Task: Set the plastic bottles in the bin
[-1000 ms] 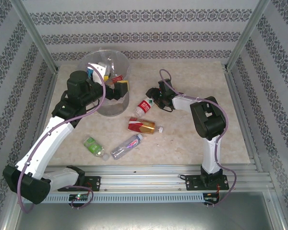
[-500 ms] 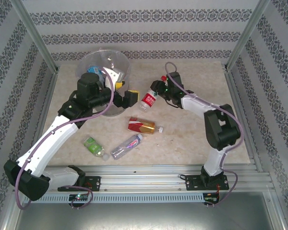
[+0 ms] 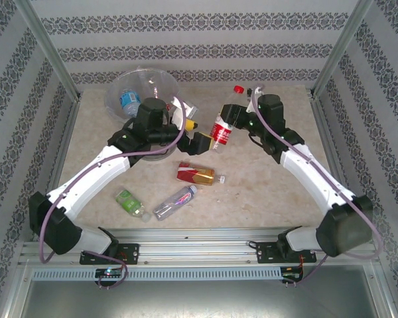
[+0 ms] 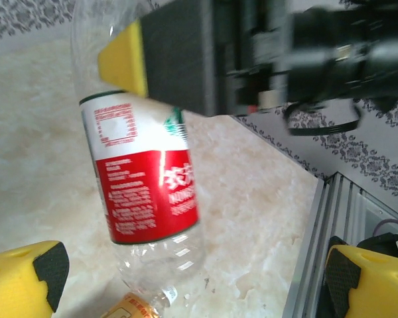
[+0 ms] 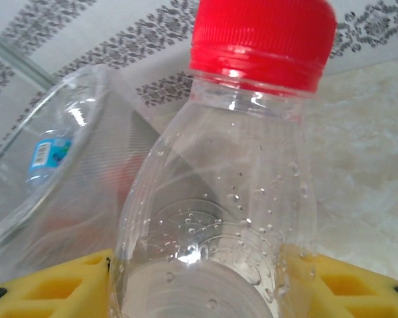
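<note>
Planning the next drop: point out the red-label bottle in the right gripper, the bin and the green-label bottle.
red-label bottle (image 3: 221, 134): top view, its red label.
bin (image 3: 114, 93): top view, its left wall.
green-label bottle (image 3: 127, 200): top view, its green label.

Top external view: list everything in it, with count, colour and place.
bin: one, clear-lined, back left of table.
blue-labelled bottle: one, inside the bin.
red-labelled bottle: one, red cap, upright, held above table centre.
red-and-gold bottle: one, lying mid-table.
purple-labelled bottle: one, clear, lying near front.
green-labelled bottle: one, lying front left.
table: one, beige marbled.
left gripper: one, yellow and black, open, beside the held bottle.
right gripper: one, shut on the red-labelled bottle.
</note>
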### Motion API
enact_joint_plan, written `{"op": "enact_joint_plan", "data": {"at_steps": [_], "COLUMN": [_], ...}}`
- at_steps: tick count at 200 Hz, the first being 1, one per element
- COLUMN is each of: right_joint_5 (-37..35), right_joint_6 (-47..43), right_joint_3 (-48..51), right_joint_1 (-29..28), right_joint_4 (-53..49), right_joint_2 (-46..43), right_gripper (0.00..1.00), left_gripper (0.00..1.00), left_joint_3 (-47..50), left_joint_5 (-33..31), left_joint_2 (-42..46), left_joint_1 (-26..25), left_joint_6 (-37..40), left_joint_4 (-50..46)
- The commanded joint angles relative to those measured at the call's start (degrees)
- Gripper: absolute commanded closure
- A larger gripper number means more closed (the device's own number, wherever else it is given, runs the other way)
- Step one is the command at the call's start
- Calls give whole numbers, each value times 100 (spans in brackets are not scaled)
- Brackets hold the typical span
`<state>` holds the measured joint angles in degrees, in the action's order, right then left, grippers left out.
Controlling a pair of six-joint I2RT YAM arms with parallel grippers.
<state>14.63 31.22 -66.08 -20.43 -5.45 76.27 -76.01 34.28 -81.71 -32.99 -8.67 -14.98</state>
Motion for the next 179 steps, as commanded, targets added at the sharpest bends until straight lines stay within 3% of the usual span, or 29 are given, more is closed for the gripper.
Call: {"op": "enact_joint_plan", "data": {"at_steps": [1,27,76,115,145,179], "right_joint_5": [284,319,314,206,222,233], "right_joint_6": [-388,-420,-438,-494,-511,-503], "right_joint_3": [104,189,330,393,403,438], "right_joint_1": [-105,-183,-262,-271,-269,-281], "right_joint_4": [-322,-456,-549,-580,-576,-536], "right_joint_2": [-387,-685,-946,-1000,-1024,-1062], "right_gripper": [42,41,41,39,39,38], "left_gripper": [0,0,2,28,34,50], "left_joint_3": [-155,-174,-399,-442,-458,-468], "left_joint_5": [161,400,562,735,911,916], "left_joint_2": [-220,-579,-1108,-1272,-1344,-1368], "left_joint_1": [-124,-224,-390,-445,-469,-480], "left_joint_6": [-181,-542,-779,-935,-1007,-1014], "left_joint_4": [488,1121,1471,1639,1656,1687]}}
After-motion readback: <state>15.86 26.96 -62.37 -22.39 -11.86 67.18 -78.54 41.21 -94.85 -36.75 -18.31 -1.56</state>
